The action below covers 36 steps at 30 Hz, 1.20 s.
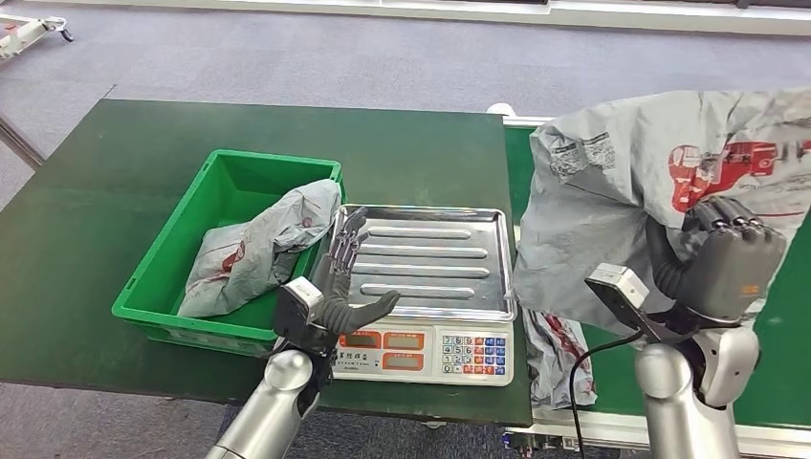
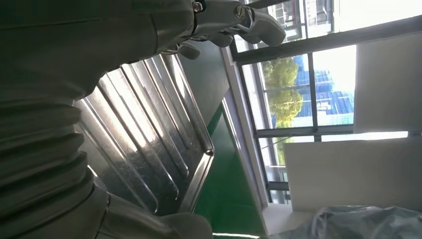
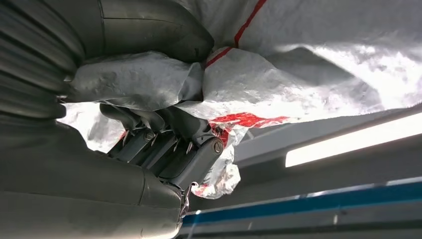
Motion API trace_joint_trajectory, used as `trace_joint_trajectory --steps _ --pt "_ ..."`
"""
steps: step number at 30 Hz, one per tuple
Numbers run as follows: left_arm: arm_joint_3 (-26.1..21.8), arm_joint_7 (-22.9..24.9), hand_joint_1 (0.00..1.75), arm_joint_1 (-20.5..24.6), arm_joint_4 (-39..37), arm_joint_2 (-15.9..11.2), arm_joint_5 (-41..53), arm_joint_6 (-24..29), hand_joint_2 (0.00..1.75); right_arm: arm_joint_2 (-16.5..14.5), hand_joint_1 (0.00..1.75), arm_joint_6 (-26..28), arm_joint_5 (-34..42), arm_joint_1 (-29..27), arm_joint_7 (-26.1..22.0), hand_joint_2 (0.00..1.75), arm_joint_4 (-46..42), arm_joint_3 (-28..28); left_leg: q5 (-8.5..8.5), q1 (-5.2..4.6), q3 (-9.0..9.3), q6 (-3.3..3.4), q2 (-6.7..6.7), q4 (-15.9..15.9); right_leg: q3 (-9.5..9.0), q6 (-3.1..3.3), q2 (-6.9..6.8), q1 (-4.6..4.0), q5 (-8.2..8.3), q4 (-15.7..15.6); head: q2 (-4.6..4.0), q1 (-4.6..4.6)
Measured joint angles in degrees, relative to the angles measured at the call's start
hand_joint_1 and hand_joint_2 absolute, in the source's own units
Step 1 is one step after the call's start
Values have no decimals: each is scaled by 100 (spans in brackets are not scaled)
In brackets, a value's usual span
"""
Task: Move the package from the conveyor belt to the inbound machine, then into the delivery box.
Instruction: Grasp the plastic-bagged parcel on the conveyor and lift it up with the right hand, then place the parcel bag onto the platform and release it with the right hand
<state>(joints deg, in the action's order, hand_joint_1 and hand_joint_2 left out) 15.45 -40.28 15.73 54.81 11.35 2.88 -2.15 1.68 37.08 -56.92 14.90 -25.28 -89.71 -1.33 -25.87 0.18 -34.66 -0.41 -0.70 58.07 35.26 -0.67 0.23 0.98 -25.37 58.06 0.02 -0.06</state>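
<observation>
Right hand [image 1: 732, 263] grips a grey plastic package [image 1: 622, 182], held up in the air over the conveyor belt [image 1: 789, 363], to the right of the scale. Film is thin, crinkled, glossy, w/ red print; it balloons wide above the hand and hangs in loose folds. In the right wrist view the dark fingers [image 3: 164, 144] are curled tight round a bunched fold of the bag [image 3: 298, 79], thumb pressing from the other side.

Left hand [image 1: 339, 287] holds nothing: fingers straight and spread, thumb out, at the front left corner of the scale's steel tray [image 1: 430, 253]. Cannot tell whether the fingertips touch the metal. Tray is shiny stainless, rectangular, raised rim, long pressed ribs. Beneath it the scale front [image 1: 421, 351] has red displays and a coloured keypad.

Left of the scale, a green plastic box [image 1: 182, 249], rectangular w/ a thick rim, holds another crumpled grey bag [image 1: 258, 249] that slumps over the edge nearest the tray. A third bag [image 1: 555, 359] lies low between scale and belt. All on a dark green matte table [image 1: 115, 172].
</observation>
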Motion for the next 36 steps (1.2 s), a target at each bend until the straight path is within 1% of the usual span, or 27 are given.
trace_joint_trajectory --steps 3,6,12,14,16,19,21,25,29,36 --pt "0 0 0 -39 118 31 -27 246 175 -11 175 -532 84 291 -42 175 195 257 1 0 2 -1 6 0 2 0 4 0 1 0 0 0" --pt "0 0 0 -63 204 62 -37 340 175 -31 175 -974 299 582 -87 175 476 541 5 1 4 -1 0 0 0 0 -2 -1 2 0 0 -1" --pt "0 0 0 -89 276 75 -43 379 175 -62 175 -1087 376 852 -98 175 768 775 7 1 1 0 -9 0 -1 0 -8 -1 1 1 0 -1" --pt "0 0 0 -91 286 76 -45 441 175 -66 175 -1232 500 930 -127 175 868 831 6 1 -3 0 -9 0 0 0 -8 -1 1 1 0 -2" --pt "0 0 0 -93 305 79 -67 559 175 -68 175 -1645 824 1107 -171 175 1081 928 5 1 -6 0 -7 0 2 0 -7 -1 1 1 0 -1" --pt "0 0 0 -90 325 89 -105 671 175 -89 175 -2372 1294 1554 -175 175 1647 1173 6 1 -3 0 -1 0 3 0 -2 -1 3 1 0 -1" --pt "0 0 0 -89 327 95 -109 693 175 -147 175 -2671 1412 1878 -156 175 2102 1383 12 1 -2 -3 -1 0 2 2 -1 -2 7 1 0 -2" --pt "0 0 0 -92 334 100 -107 702 175 -287 175 -3116 1411 2423 -90 175 2979 1873 18 4 -1 -8 -4 -1 3 6 -2 -8 11 2 0 -1" --pt "0 0 0 -103 354 99 -111 739 175 -393 175 -3718 1243 2884 215 175 3826 2432 18 8 -2 -9 -6 -1 4 6 -2 -9 10 3 0 -1" --pt "0 0 0 -113 360 96 -102 765 175 -506 175 -4200 895 3320 482 175 4727 3120 17 7 -4 -9 -12 -1 4 7 -7 -7 10 3 0 0"
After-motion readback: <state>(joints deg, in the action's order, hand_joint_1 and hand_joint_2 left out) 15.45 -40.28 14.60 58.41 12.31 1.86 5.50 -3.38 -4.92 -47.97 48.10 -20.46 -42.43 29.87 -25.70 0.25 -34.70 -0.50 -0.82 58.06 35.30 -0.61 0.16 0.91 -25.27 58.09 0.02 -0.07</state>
